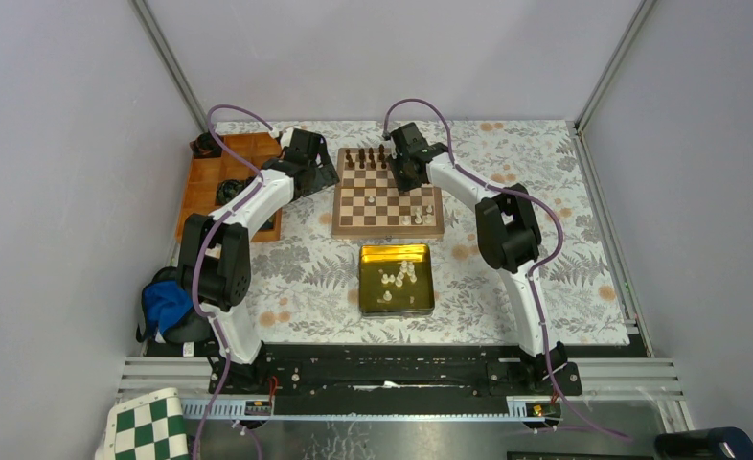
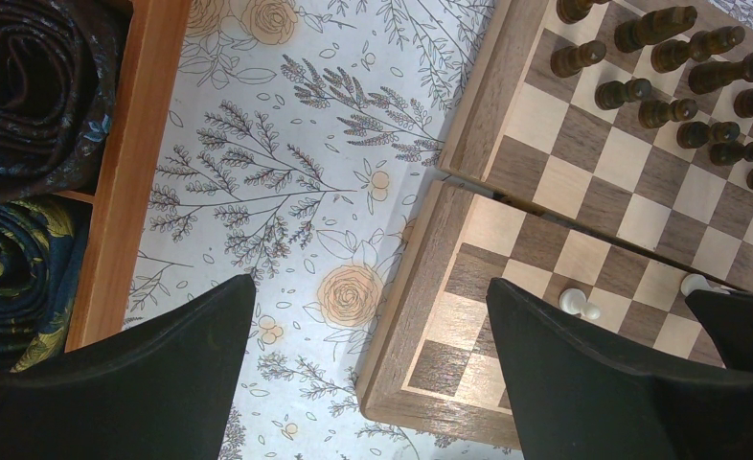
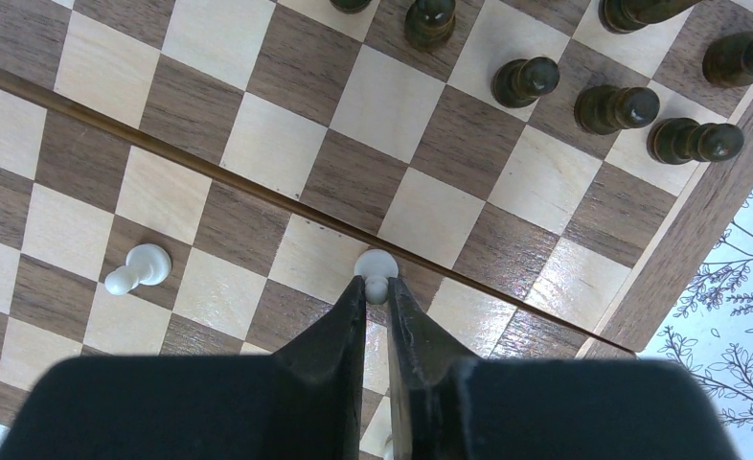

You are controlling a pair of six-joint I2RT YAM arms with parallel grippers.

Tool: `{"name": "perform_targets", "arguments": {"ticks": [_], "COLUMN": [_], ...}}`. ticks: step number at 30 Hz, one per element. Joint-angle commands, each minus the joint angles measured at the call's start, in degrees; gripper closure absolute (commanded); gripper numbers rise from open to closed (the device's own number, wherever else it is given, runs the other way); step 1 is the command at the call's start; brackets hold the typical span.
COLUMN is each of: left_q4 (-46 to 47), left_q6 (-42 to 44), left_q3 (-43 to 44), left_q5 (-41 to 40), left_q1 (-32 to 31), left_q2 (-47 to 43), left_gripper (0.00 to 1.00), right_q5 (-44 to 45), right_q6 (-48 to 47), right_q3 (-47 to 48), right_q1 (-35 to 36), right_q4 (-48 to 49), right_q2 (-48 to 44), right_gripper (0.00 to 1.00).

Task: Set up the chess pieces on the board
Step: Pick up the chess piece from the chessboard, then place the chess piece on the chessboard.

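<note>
Your right pincer (image 3: 374,292) is clamped on a cream piece (image 3: 376,266). The two fingertips pinch its round head and the wide base shows just ahead of them. That piece is over the board (image 3: 679,251), right on the fold seam that runs across the middle, a little right of the board's centre. Whether its base is touching the wood, I can't tell from here.

A lone cream piece (image 3: 138,270) stands further left along the board, on the near side of the seam, well apart from the held one. The dark pieces (image 3: 526,80) crowd the board's far rows.

Over to your left pincer (image 2: 368,321): it's wide open, with nothing between the fingers (image 2: 191,364). It hangs above the floral counter (image 2: 286,192), just left of the board.

From above, a small cluster of cream pieces (image 1: 421,216) sits at the board's near right corner. The spare cream pieces (image 1: 399,275) lie in a gold tin (image 1: 364,287) on the counter, just off the board's near edge. An orange tray (image 1: 205,196) lies to the left of the board, with rolled dark cloths (image 2: 28,86) tucked in its compartments.
</note>
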Motion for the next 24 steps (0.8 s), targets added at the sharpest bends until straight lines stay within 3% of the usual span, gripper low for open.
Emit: {"name": "perform_targets", "arguments": {"ticks": [1, 24], "left_q4": [0.4, 0.4], "left_q6": [0.0, -0.2], "left_q3": [0.5, -0.1], "left_q5": [0.1, 0.4], "left_q1": [0.2, 0.2], "left_q2": [0.1, -0.6], "left_gripper": [0.01, 0.01], "right_q5": [-0.7, -1.8], "right_q6": [-0.8, 0.0], "right_q3": [-0.4, -9.8], "right_q1": [-0.2, 0.1], "right_q4": [0.7, 0.4], "right_q2": [-2.0, -11.2], "right_gripper": [0.89, 0.9]}}
